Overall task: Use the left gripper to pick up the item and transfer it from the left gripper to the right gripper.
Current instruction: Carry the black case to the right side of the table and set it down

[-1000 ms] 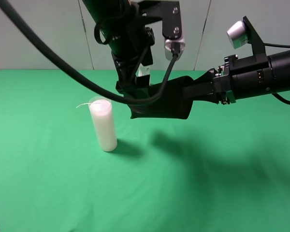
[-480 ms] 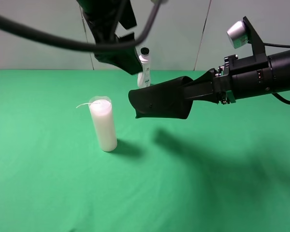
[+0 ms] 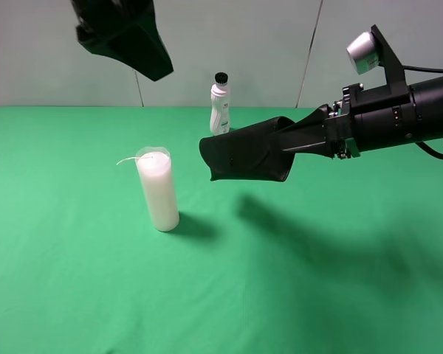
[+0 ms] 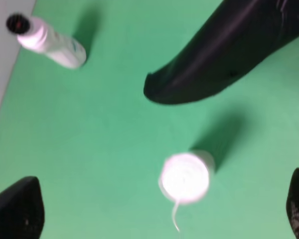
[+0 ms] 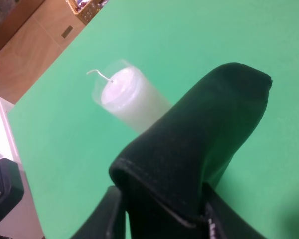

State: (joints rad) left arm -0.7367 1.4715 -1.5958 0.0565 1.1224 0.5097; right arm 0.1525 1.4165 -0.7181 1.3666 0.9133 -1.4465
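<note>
Left gripper (image 3: 125,40) has lifted clear, jaws wide and empty. The pouch (image 3: 244,156) hangs above the table (image 3: 74,280), one end pinched by the right gripper (image 3: 304,140), seemingly light and stiff enough to stay level.

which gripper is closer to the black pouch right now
Right: the right gripper clamps the pouch by one end; the left gripper hangs open, apart, high above the candle.

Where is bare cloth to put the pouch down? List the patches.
Whole near half of the green cloth, in front of the candle. Also left of the candle, and right of the bottle. Crowded between candle, bottle and the pouch.
</note>
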